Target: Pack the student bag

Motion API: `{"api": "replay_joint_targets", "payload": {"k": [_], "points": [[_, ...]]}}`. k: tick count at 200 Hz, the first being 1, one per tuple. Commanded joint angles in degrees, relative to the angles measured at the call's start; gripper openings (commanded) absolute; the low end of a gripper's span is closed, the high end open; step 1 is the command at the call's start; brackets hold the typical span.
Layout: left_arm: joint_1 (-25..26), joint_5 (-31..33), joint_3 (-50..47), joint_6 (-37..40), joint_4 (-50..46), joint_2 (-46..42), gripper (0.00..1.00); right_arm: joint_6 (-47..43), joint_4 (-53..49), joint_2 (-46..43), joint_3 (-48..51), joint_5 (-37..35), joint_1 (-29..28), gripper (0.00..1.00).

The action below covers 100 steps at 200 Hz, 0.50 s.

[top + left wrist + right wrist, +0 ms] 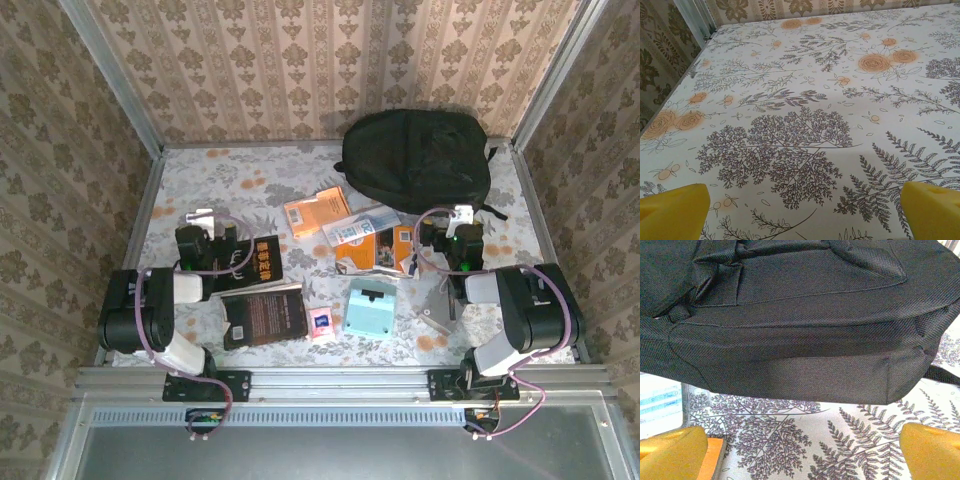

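Roughly, student bag (415,160) lies lengthwise left-right.

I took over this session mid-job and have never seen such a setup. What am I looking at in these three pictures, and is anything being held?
These are two robot arms bolted at the table's near edge. The overhead picture is taken from above and behind them: the left gripper is on the left, the right gripper on the right. The other two pictures come from cameras on the wrists, and the yellow shapes in their bottom corners are each gripper's own fingers. Both grippers are open and hold nothing. On the flowered tablecloth lie the student bag at the far side, an orange book, dark books, a pale blue case and a small pink packet. The right wrist camera faces the bag, the left one bare cloth.
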State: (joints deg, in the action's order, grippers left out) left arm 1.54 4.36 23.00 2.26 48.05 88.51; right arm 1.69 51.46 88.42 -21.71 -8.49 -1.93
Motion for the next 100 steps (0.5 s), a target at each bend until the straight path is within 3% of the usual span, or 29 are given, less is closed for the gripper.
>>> {"api": "replay_joint_targets", "payload": {"k": [1, 100], "points": [[0.27, 0.3, -0.15, 0.16, 1.47, -0.47, 1.0, -0.35, -0.49, -0.15, -1.14, 1.11, -0.18, 1.0], [0.22, 0.2, -0.05, 0.2, 1.25, -0.6, 1.0, -0.1, -1.36, -0.11, -1.63, 2.43, 0.35, 1.0]]}}
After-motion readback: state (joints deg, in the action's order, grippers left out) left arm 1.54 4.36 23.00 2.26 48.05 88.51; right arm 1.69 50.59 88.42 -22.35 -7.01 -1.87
